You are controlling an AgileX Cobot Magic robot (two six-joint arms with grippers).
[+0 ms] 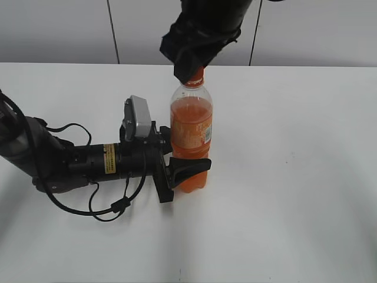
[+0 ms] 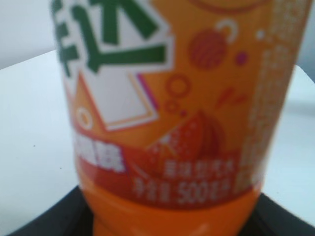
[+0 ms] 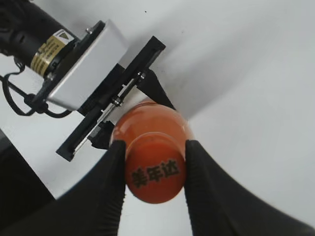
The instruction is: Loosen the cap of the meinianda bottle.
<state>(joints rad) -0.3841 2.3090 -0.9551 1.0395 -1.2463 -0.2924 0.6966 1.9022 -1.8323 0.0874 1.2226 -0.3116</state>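
The meinianda bottle [image 1: 191, 138] stands upright on the white table, clear plastic with orange liquid and an orange label. My left gripper [image 1: 187, 168] is shut on the bottle's lower body from the left; its wrist view is filled by the blurred label [image 2: 167, 108]. My right gripper [image 1: 189, 71] comes down from above and is shut on the orange cap [image 3: 155, 173], one black finger on each side. The cap's top shows dark printed characters. In the exterior view the orange cap's lower rim shows just below the right gripper.
The white table [image 1: 294, 177] spreads on all sides. The left arm and its black cables [image 1: 76, 171] lie across the table at the left. A grey panelled wall [image 1: 59, 29] runs behind the table.
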